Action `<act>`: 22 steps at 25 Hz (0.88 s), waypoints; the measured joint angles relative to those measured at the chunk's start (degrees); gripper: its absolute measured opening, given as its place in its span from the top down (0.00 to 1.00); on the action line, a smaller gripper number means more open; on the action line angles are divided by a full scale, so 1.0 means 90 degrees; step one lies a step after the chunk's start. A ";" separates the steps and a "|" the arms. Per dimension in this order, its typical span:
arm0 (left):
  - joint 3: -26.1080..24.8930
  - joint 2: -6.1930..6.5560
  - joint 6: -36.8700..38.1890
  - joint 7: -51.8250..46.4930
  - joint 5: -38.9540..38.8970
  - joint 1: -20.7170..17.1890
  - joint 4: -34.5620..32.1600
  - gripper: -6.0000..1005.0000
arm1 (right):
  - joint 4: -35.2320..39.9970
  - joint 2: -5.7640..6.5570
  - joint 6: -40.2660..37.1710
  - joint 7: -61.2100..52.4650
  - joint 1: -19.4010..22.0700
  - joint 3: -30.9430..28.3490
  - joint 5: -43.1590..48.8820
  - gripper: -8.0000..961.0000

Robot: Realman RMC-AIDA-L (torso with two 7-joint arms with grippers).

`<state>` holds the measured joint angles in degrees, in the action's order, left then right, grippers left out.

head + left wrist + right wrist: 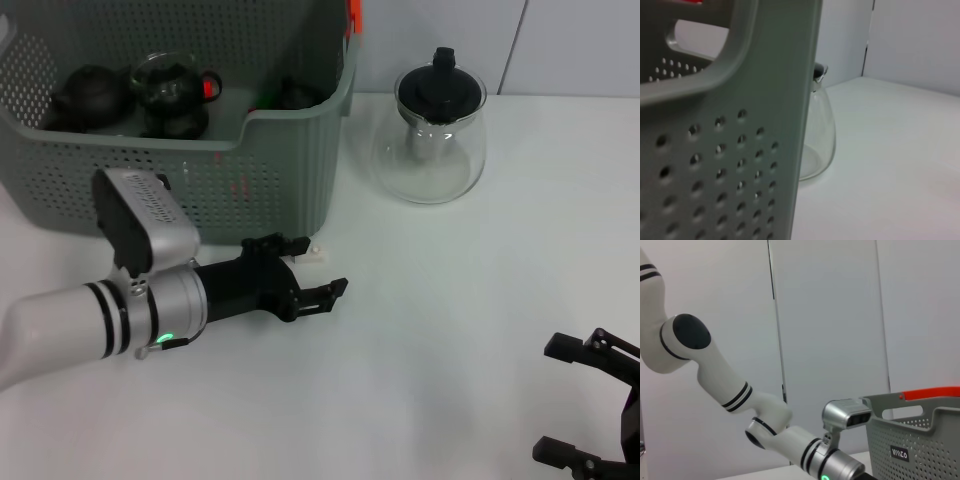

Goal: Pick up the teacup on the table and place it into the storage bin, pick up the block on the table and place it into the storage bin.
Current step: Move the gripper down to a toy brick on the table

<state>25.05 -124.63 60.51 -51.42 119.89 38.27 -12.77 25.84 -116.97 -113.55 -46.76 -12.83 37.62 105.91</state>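
The left tool [322, 268] lies low on the table [450, 330], fingers apart and empty — a small white block [317, 252] sits between them, just before the storage bin [290, 170]; right tool [590, 405] far off.

White table [480, 330] against pale panelled wall [830, 315].

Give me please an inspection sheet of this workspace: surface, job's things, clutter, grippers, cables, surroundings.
Surface: white table, no spill seen.
Job's things: grey-green storage bin at the far left, holding dark teapots and a glass cup; small white block on the table by the bin's front corner.
Clutter: glass teapot, black lid, right of the bin.
Grippers: left gripper open, low beside the block; right gripper open, parked near right.
Cables: nothing seen.
Surroundings: plain white wall panels.
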 joint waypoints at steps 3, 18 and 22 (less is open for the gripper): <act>0.0002 -0.0004 -0.0128 0.0104 0.0000 0.0125 0.0135 0.21 | 0.0000 -0.0001 0.0000 0.0000 0.0006 0.0000 0.0000 0.02; -0.0010 -0.0018 -0.0832 0.0285 -0.0042 0.0447 0.0429 0.21 | 0.0000 -0.0017 0.0000 0.0000 0.0000 0.0000 0.0018 0.01; -0.0010 -0.0019 -0.0855 0.0285 -0.0023 0.0451 0.0447 0.21 | 0.0000 -0.0019 0.0000 0.0000 0.0000 0.0000 0.0024 0.01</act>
<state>24.96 -124.80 52.81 -48.85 119.68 42.33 -8.75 25.84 -117.15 -113.55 -46.76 -12.83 37.62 106.13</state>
